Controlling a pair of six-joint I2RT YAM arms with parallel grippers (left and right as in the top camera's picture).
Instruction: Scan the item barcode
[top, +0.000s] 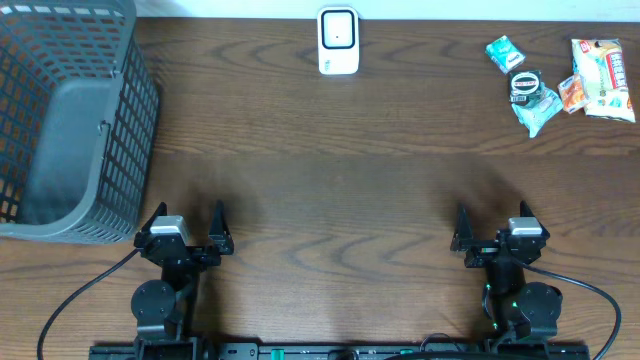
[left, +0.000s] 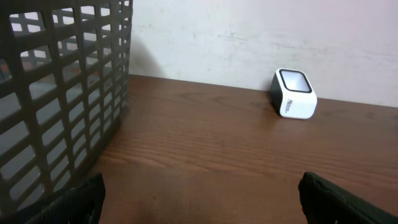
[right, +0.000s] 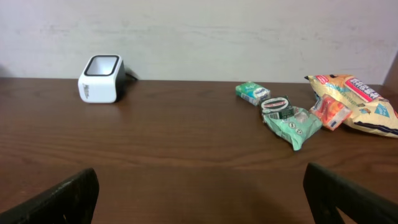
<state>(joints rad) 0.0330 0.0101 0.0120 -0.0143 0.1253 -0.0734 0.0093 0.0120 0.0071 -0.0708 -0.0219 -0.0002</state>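
A white barcode scanner (top: 338, 41) with a dark window stands at the back middle of the table; it also shows as the scanner (left: 293, 93) and the scanner (right: 101, 79) in the wrist views. Several packaged items lie at the back right: a small green box (top: 505, 52), a green pouch with a black round label (top: 531, 97), a small orange packet (top: 571, 94) and a yellow-white snack bag (top: 602, 78). My left gripper (top: 188, 224) and right gripper (top: 492, 224) rest open near the front edge, nothing between their fingers.
A large grey mesh basket (top: 70, 120) fills the back left corner, close to the left arm; its wall (left: 56, 99) shows in the left wrist view. Black cables run from both grippers outward to the front edge.
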